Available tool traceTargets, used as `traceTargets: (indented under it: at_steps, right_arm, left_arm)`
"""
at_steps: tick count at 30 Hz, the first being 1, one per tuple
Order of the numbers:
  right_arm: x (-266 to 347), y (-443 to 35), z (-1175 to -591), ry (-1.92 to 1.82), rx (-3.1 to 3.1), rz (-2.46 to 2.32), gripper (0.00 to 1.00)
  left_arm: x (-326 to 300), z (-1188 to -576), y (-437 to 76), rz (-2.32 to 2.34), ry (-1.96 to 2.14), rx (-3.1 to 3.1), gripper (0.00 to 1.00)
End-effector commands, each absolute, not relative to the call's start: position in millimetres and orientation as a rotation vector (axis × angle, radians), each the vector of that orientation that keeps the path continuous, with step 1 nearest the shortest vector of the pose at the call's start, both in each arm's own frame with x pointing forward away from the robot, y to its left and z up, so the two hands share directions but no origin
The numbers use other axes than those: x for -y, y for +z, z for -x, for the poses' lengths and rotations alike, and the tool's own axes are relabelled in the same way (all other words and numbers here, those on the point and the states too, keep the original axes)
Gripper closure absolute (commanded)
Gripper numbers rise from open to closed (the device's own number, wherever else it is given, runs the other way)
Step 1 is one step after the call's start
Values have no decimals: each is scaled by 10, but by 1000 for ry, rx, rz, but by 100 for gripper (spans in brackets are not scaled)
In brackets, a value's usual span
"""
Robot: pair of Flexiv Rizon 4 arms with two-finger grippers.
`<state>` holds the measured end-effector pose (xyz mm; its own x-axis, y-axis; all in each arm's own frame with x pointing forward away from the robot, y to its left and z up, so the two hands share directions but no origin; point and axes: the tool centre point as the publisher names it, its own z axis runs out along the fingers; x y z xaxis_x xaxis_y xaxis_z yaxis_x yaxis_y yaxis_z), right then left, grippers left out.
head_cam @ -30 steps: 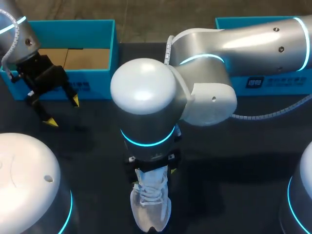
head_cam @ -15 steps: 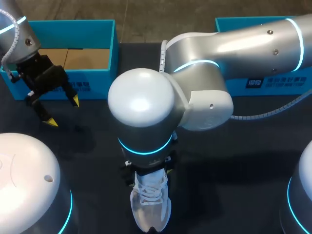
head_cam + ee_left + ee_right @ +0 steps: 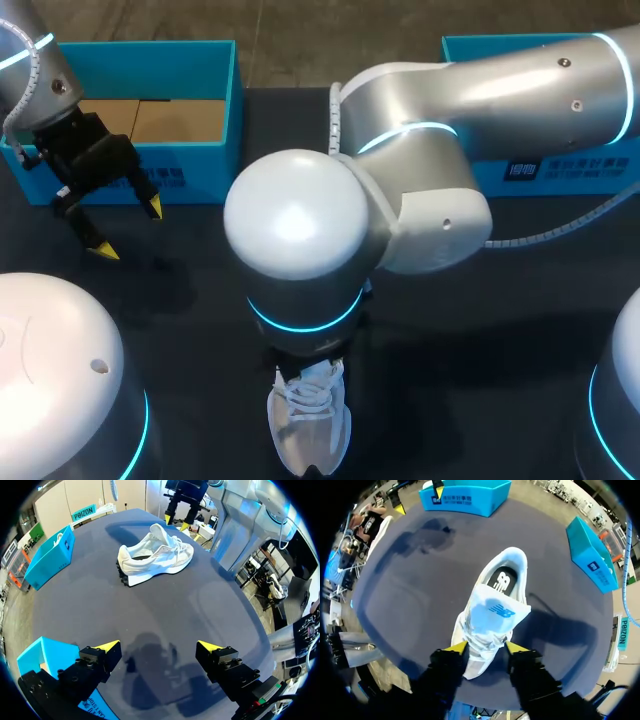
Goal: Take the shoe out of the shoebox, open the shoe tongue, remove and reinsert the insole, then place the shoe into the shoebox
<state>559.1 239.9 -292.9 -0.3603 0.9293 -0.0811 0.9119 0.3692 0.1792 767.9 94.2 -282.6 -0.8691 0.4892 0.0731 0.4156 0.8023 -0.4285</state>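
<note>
One white shoe [image 3: 310,432] lies on the dark table [image 3: 200,300] at the middle of its near edge, straight under the right gripper [image 3: 486,648]. Right arm [image 3: 480,90] comes in from the far right and its wrist covers the heel half of the shoe in the head view. In the right wrist view the two yellow tips stand apart, one at each side of the laced forefoot. Whether they touch the shoe cannot be told, and they are not clamped on it. The tongue [image 3: 495,609] stands up just ahead of the tips, and past it the heel opening shows the dark insole [image 3: 505,579] inside. Shoe is upright on its sole, long axis running from near edge to far edge, toe at the near edge, heel toward the far edge. Left gripper [image 3: 125,228] hangs near the far left corner, well apart from the shoe, fingers wide apart with nothing between them, just in front of the blue shoebox [image 3: 150,62]. That box sits at the far left corner, open, brown inside. A second blue box [image 3: 590,172] sits along the far edge at the right, partly hidden by the right arm. Count: one shoe, two blue boxes, two grippers.
</note>
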Motion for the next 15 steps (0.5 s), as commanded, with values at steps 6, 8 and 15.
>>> traceTargets:
  at_steps: [6, 8, 15]
  right_arm:
    - [-2386, -3049, -5739, 247, -1898, -2335, 65]
    - [-2378, -3063, -5795, 247, -1896, -2338, 64]
    - [-2360, -3130, -5947, 241, -1878, -2354, 62]
  left_arm:
    - [-942, -7679, -2821, 712, 602, 2809, 0]
    - [-942, -7679, -2821, 712, 602, 2809, 0]
    - [-942, -7679, -2821, 712, 602, 2809, 0]
